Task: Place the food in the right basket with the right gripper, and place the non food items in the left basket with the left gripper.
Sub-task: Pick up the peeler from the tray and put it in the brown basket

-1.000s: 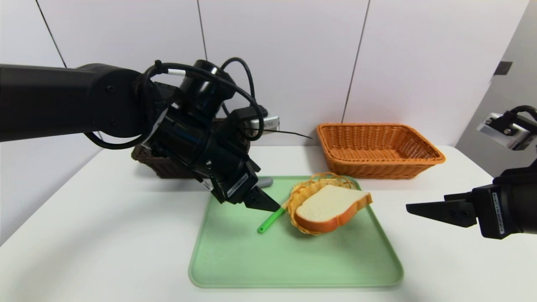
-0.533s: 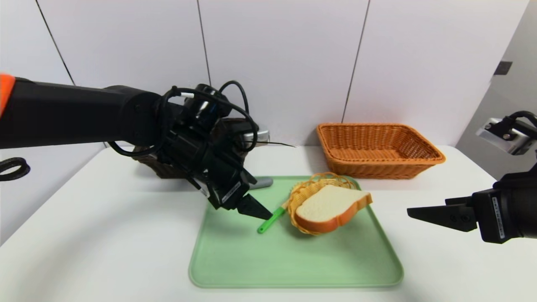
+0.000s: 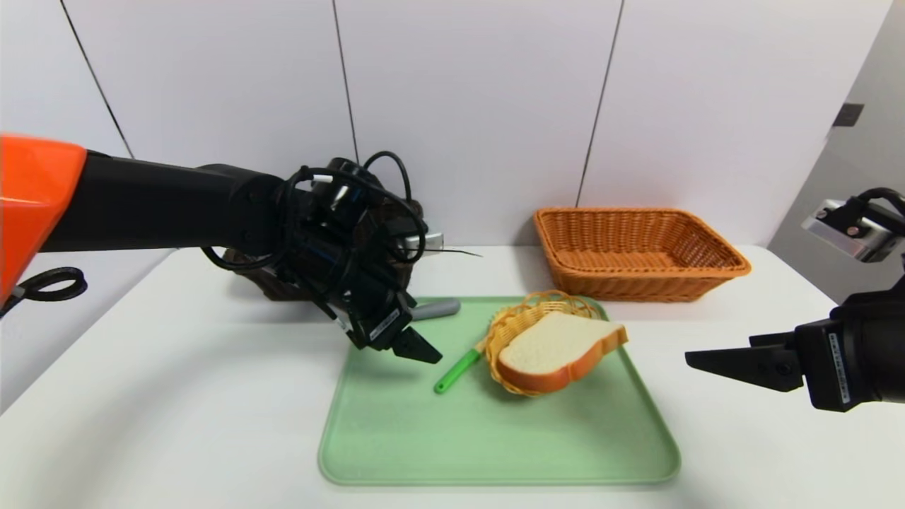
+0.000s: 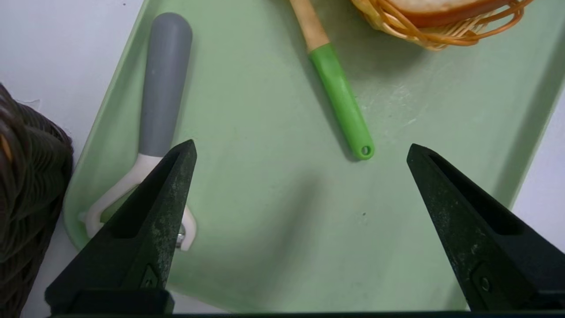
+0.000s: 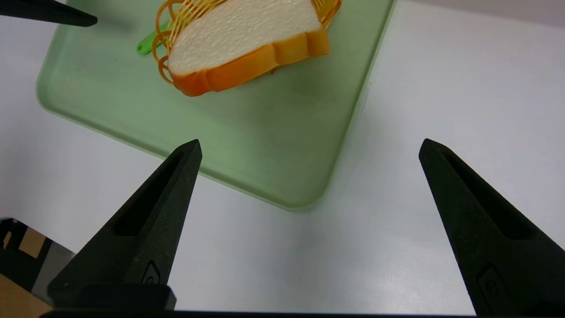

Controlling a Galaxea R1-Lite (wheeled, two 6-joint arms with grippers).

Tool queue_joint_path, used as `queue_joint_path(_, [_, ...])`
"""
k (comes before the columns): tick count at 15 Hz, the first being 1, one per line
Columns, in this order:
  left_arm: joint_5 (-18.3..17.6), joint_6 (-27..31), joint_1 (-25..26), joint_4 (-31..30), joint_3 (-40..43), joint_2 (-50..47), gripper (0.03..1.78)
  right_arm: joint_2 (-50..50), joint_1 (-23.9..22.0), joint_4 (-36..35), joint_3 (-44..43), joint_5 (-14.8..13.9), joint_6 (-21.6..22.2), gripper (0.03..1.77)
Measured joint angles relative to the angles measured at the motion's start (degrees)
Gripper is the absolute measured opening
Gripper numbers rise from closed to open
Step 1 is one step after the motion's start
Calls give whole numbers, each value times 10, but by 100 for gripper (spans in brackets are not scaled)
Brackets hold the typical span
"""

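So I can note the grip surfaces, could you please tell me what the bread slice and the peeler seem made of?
Bread slice: probably soft foam, matte, given its even pores. Peeler: apparently plastic, smooth grey handle, with a shiny, likely metal blade.

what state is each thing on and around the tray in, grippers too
left gripper: jaws open, over the tray
right gripper: jaws open, beside the tray
bread slice: tilted, on the small wicker basket
small wicker basket: on the tray
green-handled tool: lying on the tray
grey-handled peeler: lying on the tray
orange-brown basket: upright, uncovered
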Motion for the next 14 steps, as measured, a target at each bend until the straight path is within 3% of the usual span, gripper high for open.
queue_joint_path(14, [5, -57, 1, -58, -2, 37, 169, -7, 1, 0, 5, 0, 0, 170])
